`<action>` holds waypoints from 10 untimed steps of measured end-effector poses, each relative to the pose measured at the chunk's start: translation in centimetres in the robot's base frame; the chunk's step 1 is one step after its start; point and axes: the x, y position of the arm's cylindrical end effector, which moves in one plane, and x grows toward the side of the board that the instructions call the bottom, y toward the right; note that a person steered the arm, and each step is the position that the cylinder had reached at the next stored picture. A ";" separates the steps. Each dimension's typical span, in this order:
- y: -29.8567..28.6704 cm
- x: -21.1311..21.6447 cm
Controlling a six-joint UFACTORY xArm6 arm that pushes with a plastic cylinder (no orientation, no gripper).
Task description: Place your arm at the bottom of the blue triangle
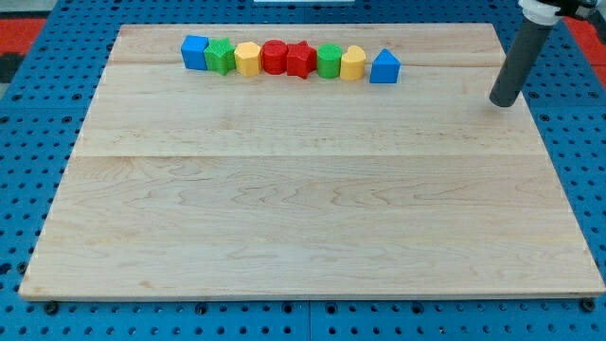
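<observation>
Wooden board (312,218) | blue pegboard (38,114) around | my tip (503,101) right of blue triangle (384,67)

pale wooden board (303,218), blue perforated base (38,114), red strip (28,11)

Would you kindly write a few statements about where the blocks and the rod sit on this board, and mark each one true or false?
1. The blue triangle sits at the right end of the row of blocks. True.
2. My tip touches the blue triangle. False: it is well to the view's right of it, apart from every block.
3. The blue cube is at the row's left end. True.
4. The row lies near the view's bottom edge of the wooden board. False: it lies near the top.
5. Two red blocks sit side by side mid-row. True.
</observation>
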 end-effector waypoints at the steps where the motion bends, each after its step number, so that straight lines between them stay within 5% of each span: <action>1: 0.0 0.0; 6: -3.3 -0.1; 8: -6.7 3.1; 10: -9.4 -1.2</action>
